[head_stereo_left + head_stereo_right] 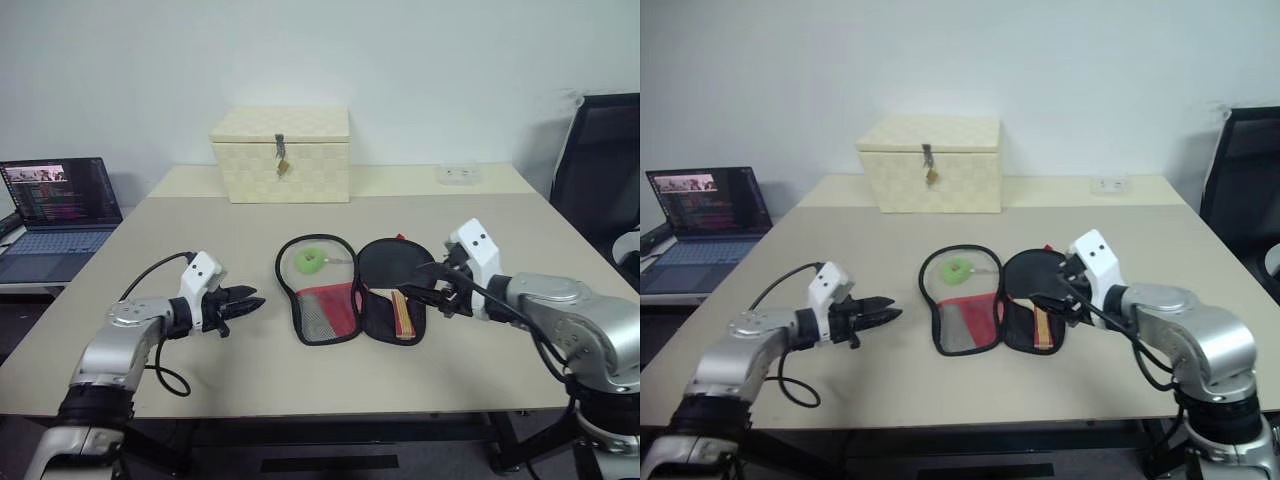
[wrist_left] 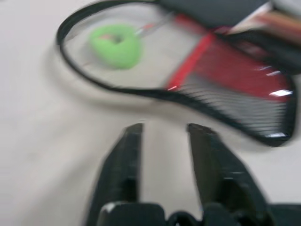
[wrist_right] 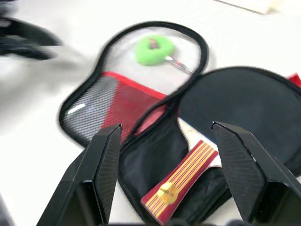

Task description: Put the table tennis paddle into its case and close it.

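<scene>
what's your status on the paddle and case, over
Left gripper empty, beside the open black-and-red zip case. Right gripper open above the black-faced wooden-handled paddle lying inside the case. Nothing in the way.

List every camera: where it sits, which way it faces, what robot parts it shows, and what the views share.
Left eye view: head, facing forward and down over the table; both arms show, left gripper and right gripper.
Right eye view: same head, same scene.
Left wrist view: along its fingers at the case.
Right wrist view: between open fingers at the table tennis paddle.
Shared: open case, green ring.
</scene>
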`<state>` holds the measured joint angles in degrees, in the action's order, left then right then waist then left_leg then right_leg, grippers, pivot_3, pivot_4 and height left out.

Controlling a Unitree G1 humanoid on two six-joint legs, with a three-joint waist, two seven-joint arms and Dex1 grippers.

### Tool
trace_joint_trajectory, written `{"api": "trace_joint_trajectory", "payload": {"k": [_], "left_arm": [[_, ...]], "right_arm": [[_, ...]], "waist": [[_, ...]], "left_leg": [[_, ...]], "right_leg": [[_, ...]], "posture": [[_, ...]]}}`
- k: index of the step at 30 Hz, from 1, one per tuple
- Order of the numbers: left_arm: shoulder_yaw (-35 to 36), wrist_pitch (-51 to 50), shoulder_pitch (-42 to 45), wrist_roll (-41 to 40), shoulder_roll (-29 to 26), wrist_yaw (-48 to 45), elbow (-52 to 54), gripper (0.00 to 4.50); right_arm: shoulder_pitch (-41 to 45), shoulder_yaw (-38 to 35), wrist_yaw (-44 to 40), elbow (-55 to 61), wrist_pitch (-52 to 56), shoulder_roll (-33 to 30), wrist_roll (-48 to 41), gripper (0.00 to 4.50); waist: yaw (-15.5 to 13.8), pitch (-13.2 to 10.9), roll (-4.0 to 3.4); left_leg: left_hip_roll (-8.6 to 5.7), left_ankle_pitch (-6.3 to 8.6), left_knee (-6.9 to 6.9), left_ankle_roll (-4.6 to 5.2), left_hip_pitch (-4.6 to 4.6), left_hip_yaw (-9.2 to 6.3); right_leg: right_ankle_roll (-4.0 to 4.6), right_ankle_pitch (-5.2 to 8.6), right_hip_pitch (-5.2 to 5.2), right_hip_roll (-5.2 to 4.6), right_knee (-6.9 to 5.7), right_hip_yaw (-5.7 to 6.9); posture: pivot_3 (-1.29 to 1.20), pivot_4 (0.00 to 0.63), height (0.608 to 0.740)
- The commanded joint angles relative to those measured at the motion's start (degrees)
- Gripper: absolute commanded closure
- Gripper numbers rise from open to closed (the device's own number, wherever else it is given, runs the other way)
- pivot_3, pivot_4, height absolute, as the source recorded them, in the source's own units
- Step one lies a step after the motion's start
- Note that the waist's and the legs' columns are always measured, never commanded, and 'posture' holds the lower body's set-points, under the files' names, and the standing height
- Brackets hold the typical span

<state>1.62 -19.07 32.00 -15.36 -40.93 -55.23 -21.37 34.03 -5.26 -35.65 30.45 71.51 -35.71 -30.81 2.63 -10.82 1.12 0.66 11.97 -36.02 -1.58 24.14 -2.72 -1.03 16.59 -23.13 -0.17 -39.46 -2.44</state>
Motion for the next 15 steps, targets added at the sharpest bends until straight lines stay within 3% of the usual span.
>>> {"api": "trace_joint_trajectory", "payload": {"k": [1, 2, 8, 15], "left_arm": [[-1.4, 4.13, 4.11, 3.86, 1.27, 1.97, -6.36, 4.29], [-1.88, 5.14, 5.18, 4.82, 1.77, 2.37, -8.5, 4.48], [-2.88, 11.25, 11.47, 8.49, 6.2, 5.69, -20.65, 4.48], [-3.39, 15.24, 16.32, 8.29, 12.65, 2.46, -27.89, 4.48]], "right_arm": [[-1.7, -0.76, -3.87, 3.19, -3.24, -2.55, -3.08, 1.2], [-2.2, -0.71, -4.08, 3.4, -3.68, -2.91, -3.37, 1.2], [-3.43, -0.72, -2.75, 3.48, -5.22, -2.87, -3.68, 1.2], [-5.05, -0.19, -2.8, 3.07, -7.41, -4.15, -3.01, 1.2]], "waist": [[0.04, 0.0, 0.0], [0.13, -0.01, 0.01], [-0.15, -0.01, 0.03], [-0.78, 0.0, 0.04]], "left_leg": [[-0.01, 0.0, 0.0, 0.0, 0.01, 0.0], [-0.01, 0.0, -0.01, 0.0, 0.02, 0.0], [-0.03, 0.0, -0.05, 0.0, 0.06, -0.02], [-0.06, 0.0, -0.08, -0.01, 0.13, -0.06]], "right_leg": [[0.0, 0.0, 0.0, 0.0, 0.0, 0.0], [0.0, 0.0, -0.01, 0.0, -0.01, 0.0], [-0.01, -0.01, -0.02, 0.0, -0.05, 0.04], [-0.02, -0.02, -0.02, -0.02, -0.03, 0.1]], "posture": [[0.0, 0.15, 0.74], [0.0, 0.15, 0.74], [0.0, 0.15, 0.74], [0.0, 0.15, 0.74]]}}
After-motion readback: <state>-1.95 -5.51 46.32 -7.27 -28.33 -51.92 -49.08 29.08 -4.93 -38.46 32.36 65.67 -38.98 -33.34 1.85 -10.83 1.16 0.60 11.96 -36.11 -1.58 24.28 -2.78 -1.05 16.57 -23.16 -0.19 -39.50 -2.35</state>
